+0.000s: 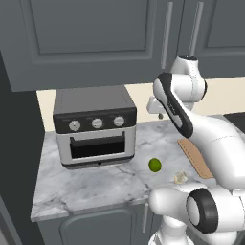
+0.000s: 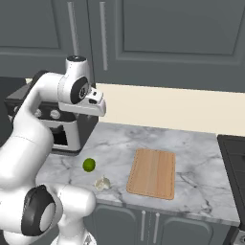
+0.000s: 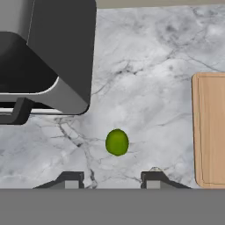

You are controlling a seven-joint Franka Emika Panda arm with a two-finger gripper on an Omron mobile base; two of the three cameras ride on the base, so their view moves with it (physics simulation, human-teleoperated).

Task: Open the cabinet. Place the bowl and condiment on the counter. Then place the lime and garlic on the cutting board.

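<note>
Green lime (image 3: 117, 142) is lying on the marble counter (image 3: 145, 66); the gripper (image 3: 110, 180) is hovering high above it, fingers apart, holding nothing.

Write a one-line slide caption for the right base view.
White arm's gripper raised above marble counter; round green lime and whitish garlic bulb lie left of the bare wooden cutting board.
</note>
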